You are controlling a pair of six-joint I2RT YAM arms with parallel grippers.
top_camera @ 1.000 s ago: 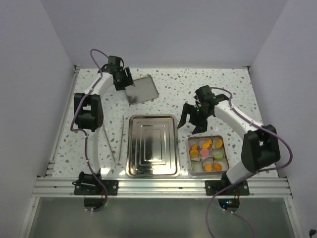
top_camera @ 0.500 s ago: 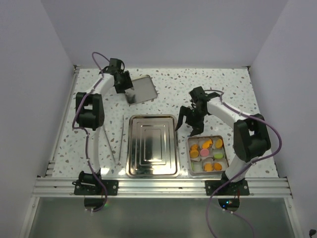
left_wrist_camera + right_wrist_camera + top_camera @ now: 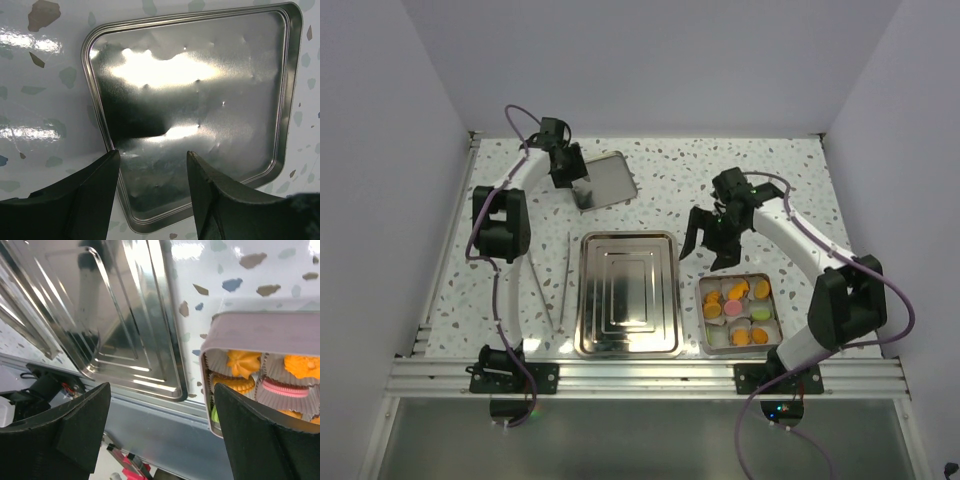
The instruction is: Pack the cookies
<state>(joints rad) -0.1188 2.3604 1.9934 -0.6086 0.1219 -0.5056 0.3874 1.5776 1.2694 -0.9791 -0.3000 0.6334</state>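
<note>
A large steel tray (image 3: pixel 628 293) is seen near the table's front edge. Just right of the tray, a square tin (image 3: pixel 701 318) is filled with cookies (image 3: pixel 738 291), mostly orange, one pink. Just beside the tray's far-right corner, the right gripper (image 3: pixel 706 249) is held with fingers spread. Beyond the tray's far-left corner, a flat lid (image 3: pixel 610 178) is met at its left edge by the left gripper (image 3: pixel 576 188).

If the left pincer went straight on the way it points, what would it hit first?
The lid: the open left pincer points at its near part. That is only probable, since depth is unclear.
</note>
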